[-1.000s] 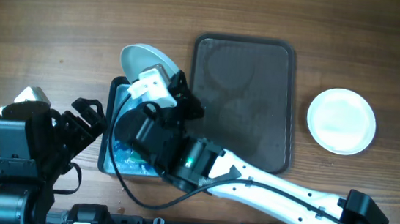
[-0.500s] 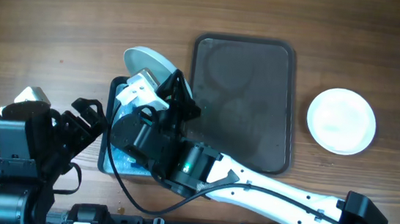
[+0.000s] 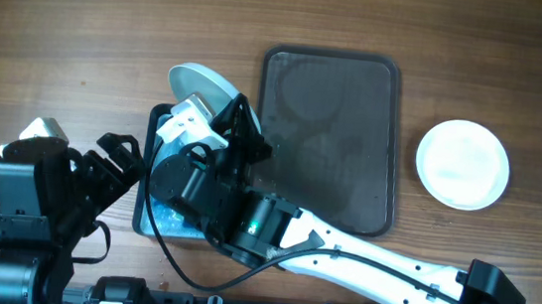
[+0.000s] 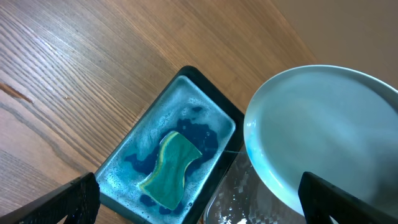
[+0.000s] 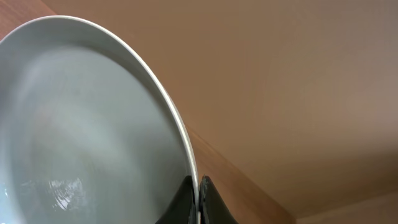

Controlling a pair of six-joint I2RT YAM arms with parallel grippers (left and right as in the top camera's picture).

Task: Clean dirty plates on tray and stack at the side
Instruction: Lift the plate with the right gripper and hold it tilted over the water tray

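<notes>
Right gripper (image 3: 227,110), seen from overhead, is clamped on the rim of a white plate (image 3: 198,85) and holds it tilted over the far end of the blue-lined basin (image 3: 170,220). The dark brown tray (image 3: 327,138) lies just to the right of the basin on the wooden table (image 3: 84,24). A second white plate (image 3: 462,163) sits on the table to the right of the tray, apart from it. Whether more than one plate is stacked there I cannot tell. The left gripper (image 3: 114,172) hangs at the left of the basin with its jaws spread wide and nothing between them.

From the left wrist, the two black fingertips (image 4: 71,200) stand far apart at the bottom corners. Between them lies the basin (image 4: 134,143), filled with foamy blue water, and a green sponge (image 4: 169,171) rests in it. The tilted plate (image 4: 336,137) hangs at the right, above the basin's far end.

From the right wrist, the fingers (image 5: 214,205) pinch the plate's rim at the lower edge. The plate (image 5: 87,124) fills the left side, and its inner face looks wet.
</notes>
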